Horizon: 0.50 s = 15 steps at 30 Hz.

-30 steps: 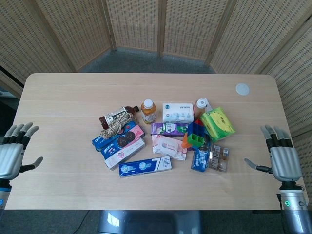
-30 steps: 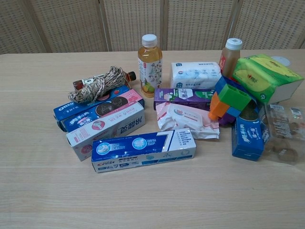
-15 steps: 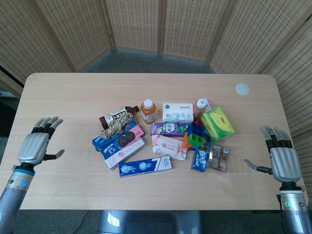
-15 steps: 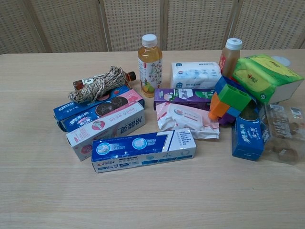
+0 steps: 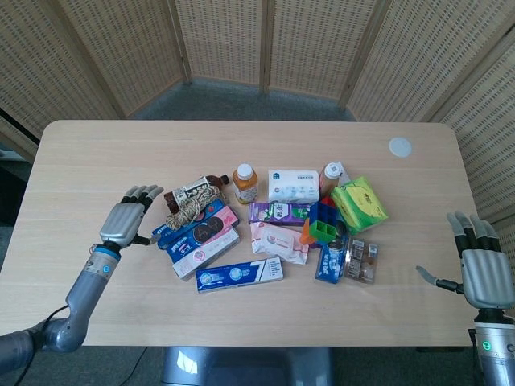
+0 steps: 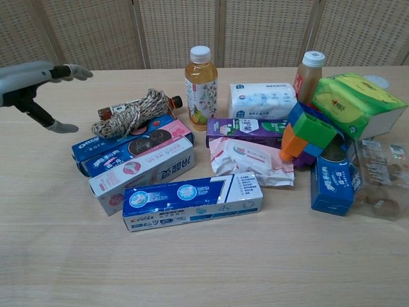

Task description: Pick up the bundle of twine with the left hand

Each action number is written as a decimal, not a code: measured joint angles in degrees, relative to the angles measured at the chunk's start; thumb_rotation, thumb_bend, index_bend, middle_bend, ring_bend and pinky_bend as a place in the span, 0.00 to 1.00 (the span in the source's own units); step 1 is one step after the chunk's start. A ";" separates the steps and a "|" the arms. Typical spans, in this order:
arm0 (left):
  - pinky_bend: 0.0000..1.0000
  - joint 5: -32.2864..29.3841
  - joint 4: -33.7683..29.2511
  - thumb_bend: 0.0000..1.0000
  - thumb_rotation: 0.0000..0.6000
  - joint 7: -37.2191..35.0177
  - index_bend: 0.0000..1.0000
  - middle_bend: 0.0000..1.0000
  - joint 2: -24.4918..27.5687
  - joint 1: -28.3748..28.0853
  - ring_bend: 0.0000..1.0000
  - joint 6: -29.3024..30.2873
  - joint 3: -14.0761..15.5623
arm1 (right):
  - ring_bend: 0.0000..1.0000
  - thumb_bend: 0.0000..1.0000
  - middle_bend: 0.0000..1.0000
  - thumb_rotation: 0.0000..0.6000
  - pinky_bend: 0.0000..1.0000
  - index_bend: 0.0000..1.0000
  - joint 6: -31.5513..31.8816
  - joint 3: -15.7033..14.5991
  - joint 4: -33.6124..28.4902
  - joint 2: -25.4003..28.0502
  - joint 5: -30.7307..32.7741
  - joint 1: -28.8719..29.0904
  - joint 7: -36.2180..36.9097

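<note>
The bundle of twine (image 5: 191, 207) (image 6: 131, 112), a beige coil of cord, lies on top of a dark bottle and a blue box at the left of the pile. My left hand (image 5: 125, 219) (image 6: 29, 83) hovers just left of it with fingers spread, holding nothing, a short gap from the twine. My right hand (image 5: 480, 266) is at the table's right edge, open and empty, far from the pile; the chest view does not show it.
Beside the twine are a dark bottle (image 5: 183, 194), a blue biscuit box (image 6: 118, 148), a pink-white box (image 6: 144, 173) and a blue toothpaste box (image 6: 192, 199). A juice bottle (image 6: 200, 78), tissue packs, toy blocks (image 6: 307, 133) and a green pack (image 6: 354, 101) fill the right.
My left hand has travelled from the table's left edge toward the pile and now sits just left of the twine. The right hand has shifted slightly right and down.
</note>
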 measured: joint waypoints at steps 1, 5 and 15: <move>0.00 -0.19 1.18 0.27 1.00 -0.14 0.08 0.00 -1.06 -0.49 0.00 -0.40 -0.04 | 0.00 0.03 0.00 0.52 0.00 0.00 0.02 0.03 -0.06 0.10 0.05 -0.04 0.02; 0.00 -0.86 6.89 0.27 1.00 -1.20 0.08 0.00 -6.08 -2.63 0.00 -2.08 -0.23 | 0.00 0.03 0.00 0.53 0.00 0.00 0.36 -0.02 -0.29 0.51 0.23 -0.61 0.28; 0.00 -1.93 18.50 0.27 1.00 -5.04 0.15 0.02 -16.28 -7.11 0.04 -5.40 -1.51 | 0.00 0.03 0.00 0.52 0.00 0.00 1.31 -0.18 -0.36 1.40 0.90 -2.26 1.58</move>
